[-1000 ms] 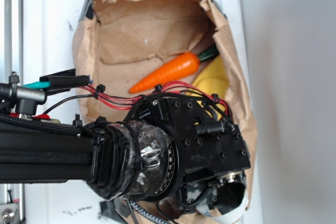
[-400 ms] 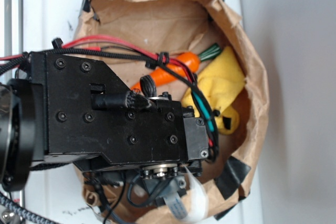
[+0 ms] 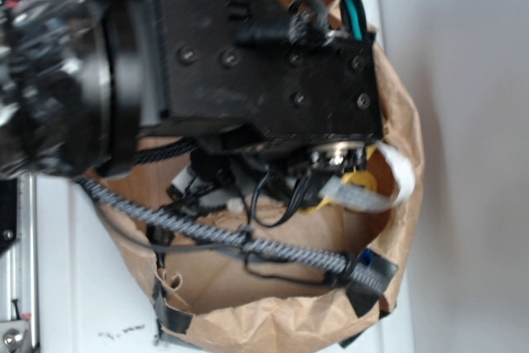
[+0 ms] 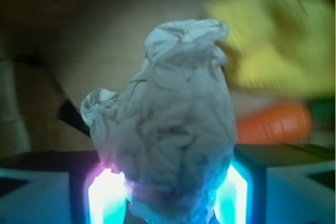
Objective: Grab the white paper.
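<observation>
White tabletop (image 3: 91, 303) and a pale grey wall frame the exterior view; on the tabletop sits an open brown paper bag (image 3: 273, 320), and the black arm (image 3: 248, 47) covers most of its mouth, with a braided cable (image 3: 207, 233) running across the bag's inside. The gripper itself is hidden in that view. From the wrist view, the gripper (image 4: 168, 192) has its two glowing fingers (image 4: 105, 195) closed against the base of the white paper (image 4: 168, 124), which stands up between them, crumpled and lumpy; behind it, blurred, lie a yellow cloth (image 4: 273, 40) at upper right and an orange carrot (image 4: 273, 124) just below that.
</observation>
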`<action>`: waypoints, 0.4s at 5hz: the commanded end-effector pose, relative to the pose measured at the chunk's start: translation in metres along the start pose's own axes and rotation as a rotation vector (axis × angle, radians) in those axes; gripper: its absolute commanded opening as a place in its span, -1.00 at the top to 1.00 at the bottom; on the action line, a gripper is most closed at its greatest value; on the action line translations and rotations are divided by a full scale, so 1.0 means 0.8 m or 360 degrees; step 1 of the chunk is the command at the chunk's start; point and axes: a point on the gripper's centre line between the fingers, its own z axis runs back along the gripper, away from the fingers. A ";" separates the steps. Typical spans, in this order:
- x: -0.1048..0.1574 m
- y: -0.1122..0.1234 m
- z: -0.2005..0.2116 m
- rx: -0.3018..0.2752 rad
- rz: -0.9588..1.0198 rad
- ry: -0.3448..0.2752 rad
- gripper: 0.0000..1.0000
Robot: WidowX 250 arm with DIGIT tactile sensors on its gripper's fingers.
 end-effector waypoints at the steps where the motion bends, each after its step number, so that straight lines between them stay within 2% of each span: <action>1: -0.033 -0.027 0.037 -0.0074 0.0787 -0.0593 1.00; 2: -0.012 -0.035 0.057 -0.0031 0.1185 -0.0616 1.00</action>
